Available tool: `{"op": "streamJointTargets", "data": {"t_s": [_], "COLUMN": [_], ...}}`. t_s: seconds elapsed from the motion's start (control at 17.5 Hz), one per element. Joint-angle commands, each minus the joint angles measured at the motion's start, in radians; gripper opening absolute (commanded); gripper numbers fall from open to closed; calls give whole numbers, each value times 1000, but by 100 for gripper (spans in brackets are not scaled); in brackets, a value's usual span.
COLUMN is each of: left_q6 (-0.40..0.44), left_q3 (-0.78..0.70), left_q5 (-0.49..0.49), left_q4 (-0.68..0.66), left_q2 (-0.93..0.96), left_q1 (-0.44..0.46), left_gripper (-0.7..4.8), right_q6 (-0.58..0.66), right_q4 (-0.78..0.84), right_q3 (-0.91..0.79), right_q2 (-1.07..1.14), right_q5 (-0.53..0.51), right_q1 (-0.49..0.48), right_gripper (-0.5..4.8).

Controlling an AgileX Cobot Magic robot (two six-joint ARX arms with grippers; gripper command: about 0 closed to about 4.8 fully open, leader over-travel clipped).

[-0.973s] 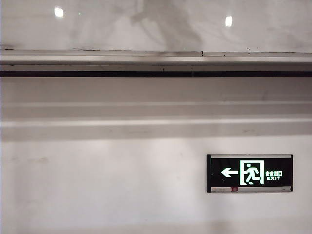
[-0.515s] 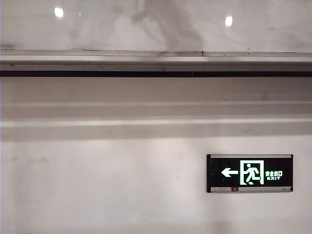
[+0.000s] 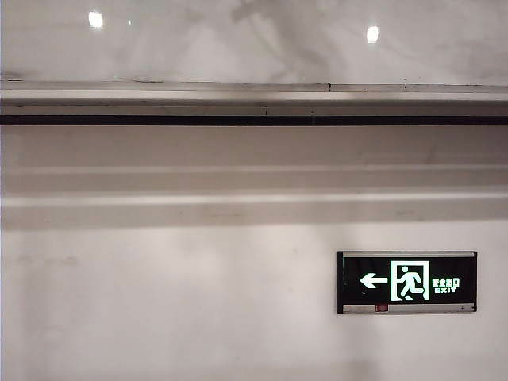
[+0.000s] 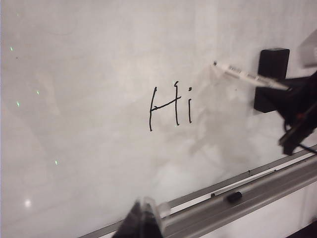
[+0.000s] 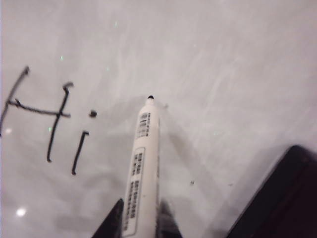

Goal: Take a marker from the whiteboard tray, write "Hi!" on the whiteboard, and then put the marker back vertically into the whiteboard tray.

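The whiteboard bears a black handwritten "Hi". My right gripper is shut on the marker, a white barrel with a printed label and a black tip. The tip points at the whiteboard just to the right of the "i"; whether it touches cannot be told. In the left wrist view the marker slants out from the right gripper. My left gripper hangs shut and empty just above the whiteboard tray. The exterior view shows only the whiteboard, the whiteboard tray and the wall below with an exit sign, no arms.
A black block sticks to the board behind the marker, and shows as a dark corner in the right wrist view. A small black cap lies in the tray. A green exit sign hangs on the wall below.
The dim reflection of the arm on the whiteboard has drifted up and to the right. The tray and wall look the same.
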Motion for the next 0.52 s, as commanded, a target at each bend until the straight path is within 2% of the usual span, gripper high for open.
{"op": "streamJointTargets", "data": {"t_s": [0.06,0.52], "left_q6": [-3,-3], "left_q3": [3,3], "left_q5": [4,5], "left_q4": [13,13], "left_q2": [-3,-3], "left_q1": [-1,-1], "left_gripper": [-7,-7], "right_q6": [0,0], "right_q4": [19,-40], "right_q3": [4,4], "right_q2": [11,17], "right_q5": [-11,-25], "right_q1": [-14,-20], "right_gripper": [-1,-1]}}
